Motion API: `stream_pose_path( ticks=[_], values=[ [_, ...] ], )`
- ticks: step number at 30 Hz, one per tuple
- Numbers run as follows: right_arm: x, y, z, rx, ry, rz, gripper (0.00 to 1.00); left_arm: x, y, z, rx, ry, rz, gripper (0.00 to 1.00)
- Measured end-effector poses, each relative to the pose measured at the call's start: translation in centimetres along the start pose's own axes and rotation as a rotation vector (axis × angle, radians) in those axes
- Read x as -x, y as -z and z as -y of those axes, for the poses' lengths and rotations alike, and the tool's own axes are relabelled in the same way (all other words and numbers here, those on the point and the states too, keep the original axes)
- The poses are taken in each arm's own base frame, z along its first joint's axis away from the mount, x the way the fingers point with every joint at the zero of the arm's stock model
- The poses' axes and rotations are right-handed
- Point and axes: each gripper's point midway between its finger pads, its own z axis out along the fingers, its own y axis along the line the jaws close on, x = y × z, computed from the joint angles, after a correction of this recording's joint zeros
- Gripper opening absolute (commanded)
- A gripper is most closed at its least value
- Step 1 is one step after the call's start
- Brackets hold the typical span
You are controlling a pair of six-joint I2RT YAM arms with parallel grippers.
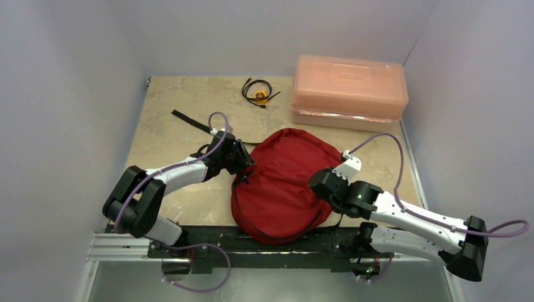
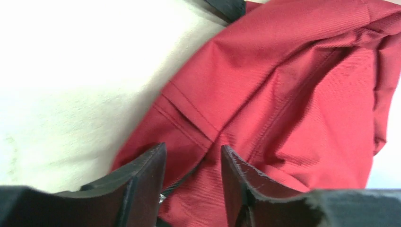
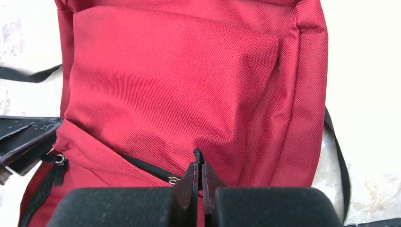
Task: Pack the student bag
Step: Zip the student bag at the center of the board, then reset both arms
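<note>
**One bag, two pincers at its edges**

The single student bag [image 1: 280, 182], dark red with black zippers, lies flat near the middle of the counter [image 1: 176, 100], its lower end close to the near edge between the two arms.

The right pincer [image 1: 318, 182] rests on the bag's right side. In the right wrist view its two fingers are clenched together at the tips on a black zipper pull [image 3: 198, 153], just beside the metal slider of a slanting zipper.

The left pincer [image 1: 247, 165] sits at the bag's left edge. In the left wrist view its two fingers [image 2: 144, 177] stand partly apart astride a seamed fold of red fabric. I cannot tell whether they pinch it.

One black strap [image 1: 192, 121] trails from the bag across the counter toward the far left. Near the far edge, well apart from the bag, lies one coiled black cable [image 1: 258, 92] around a small yellow tape measure. Just to its right stands one pink translucent box [image 1: 348, 92], lid on.
</note>
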Motion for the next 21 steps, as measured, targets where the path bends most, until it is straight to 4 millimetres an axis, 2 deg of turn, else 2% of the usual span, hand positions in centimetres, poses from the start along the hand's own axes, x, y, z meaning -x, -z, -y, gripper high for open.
stream_pose_path(
  ticks=[1,3,4,7,9,13,16,19,21],
  values=[
    [0.0,0.2,0.4,-0.004,0.003,-0.001,0.09,0.1,0.3,-0.5,0.020,-0.007,0.003,0.56],
    [0.3,0.6,0.9,-0.003,0.010,0.001,0.47,0.3,1.2,-0.9,0.046,-0.023,0.012,0.61],
    [0.5,0.7,1.0,0.000,0.008,0.003,0.61,0.4,1.9,-0.9,0.050,-0.031,0.018,0.64],
    [1.6,1.7,1.4,0.017,0.072,0.019,0.87,1.3,4.9,0.1,0.027,-0.061,0.056,0.72],
    [2.9,2.7,0.8,0.061,0.112,0.037,0.97,2.3,7.6,1.7,-0.013,-0.089,0.095,0.78],
    [7.3,6.6,-1.8,0.224,0.159,0.121,0.99,5.3,14.9,6.7,-0.162,-0.178,0.224,0.85],
    [11.6,10.4,-3.6,0.358,0.194,0.225,0.99,7.5,22.3,10.8,-0.303,-0.268,0.356,0.86],
    [16.8,15.0,-4.5,0.448,0.214,0.362,0.99,8.2,28.4,12.6,-0.396,-0.337,0.462,0.86],
    [19.1,16.8,-4.7,0.466,0.213,0.421,0.99,8.2,31.5,13.0,-0.432,-0.370,0.515,0.87]
  ],
)
